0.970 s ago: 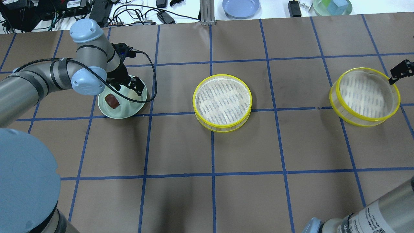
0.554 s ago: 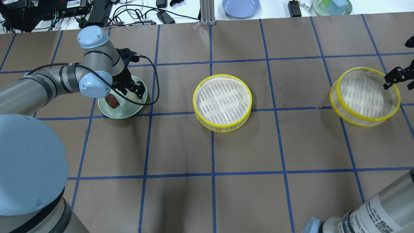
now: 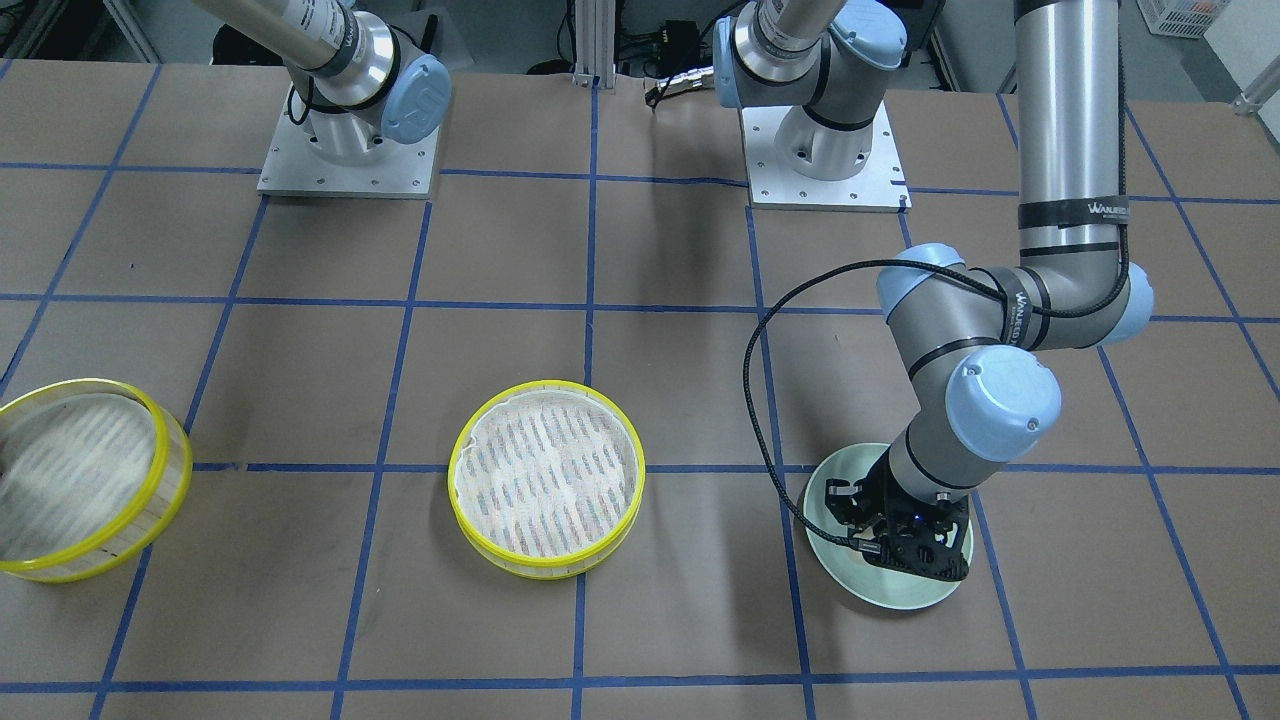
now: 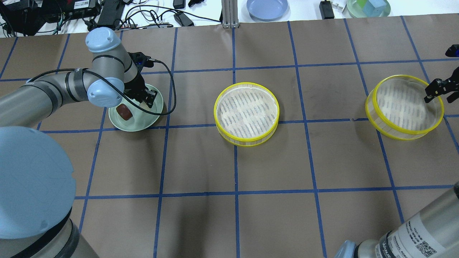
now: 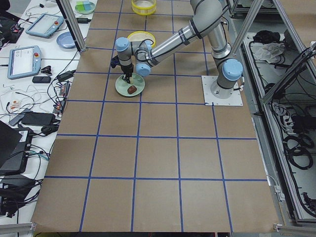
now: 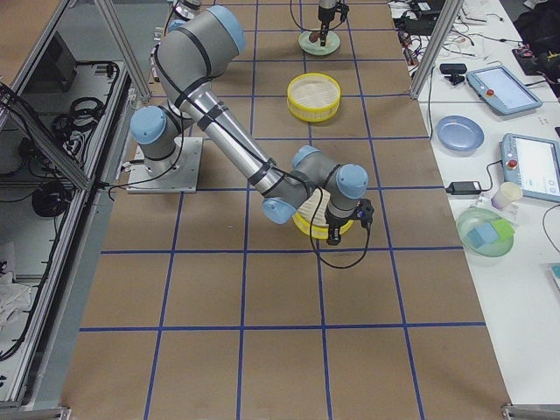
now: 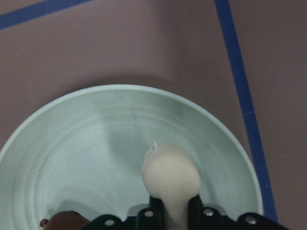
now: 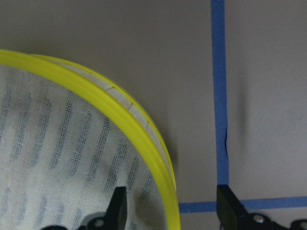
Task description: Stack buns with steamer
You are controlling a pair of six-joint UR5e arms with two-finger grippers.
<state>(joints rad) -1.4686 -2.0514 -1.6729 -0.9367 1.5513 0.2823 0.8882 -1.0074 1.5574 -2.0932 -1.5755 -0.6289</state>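
The cream-white bun (image 7: pixel 170 172) lies on the pale green plate (image 4: pixel 136 123), and the narrow end of the bun is pinched between the fingers of my left gripper (image 7: pixel 172 213). The reddish-brown bun (image 4: pixel 124 111) lies beside it on the plate, partly under my left arm. My left gripper (image 4: pixel 145 98) is low over the plate. One yellow-rimmed steamer (image 4: pixel 246 113) sits at the table's middle. My right gripper (image 4: pixel 435 89) is open, and its fingers straddle the rim of the second steamer (image 4: pixel 404 106), one inside and one outside (image 8: pixel 172 206).
A blue plate (image 4: pixel 267 8), a green dish with blocks (image 4: pixel 368 7) and cables (image 4: pixel 143 16) lie beyond the table's far edge. An aluminium post (image 4: pixel 228 14) stands at the back middle. The left arm's cable (image 4: pixel 172 96) loops beside the plate.
My left gripper has shifted slightly over the plate and settled on the cream bun. My right gripper has moved down and inward onto the right steamer's rim.
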